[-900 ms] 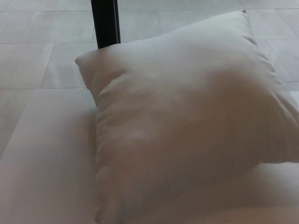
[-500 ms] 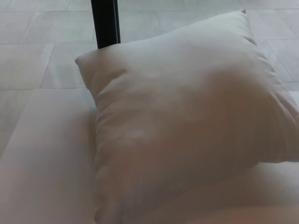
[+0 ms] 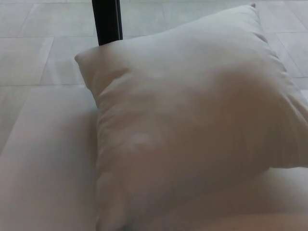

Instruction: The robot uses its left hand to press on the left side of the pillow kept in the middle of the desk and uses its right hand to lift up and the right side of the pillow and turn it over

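Observation:
A large white pillow (image 3: 192, 120) fills most of the head view, lying on the pale desk top (image 3: 43, 163). Its far left corner points up at the upper left and its far right corner reaches the top right. The cloth shows soft creases along the left side. Neither of my hands shows anywhere in the picture.
A black upright post (image 3: 107, 20) stands behind the pillow's far left corner. Pale tiled floor (image 3: 29, 53) lies beyond the desk's far edge. Bare desk surface stretches to the left of the pillow.
The whole picture has shifted a little upward and left, so the camera moved. The pillow itself lies as before.

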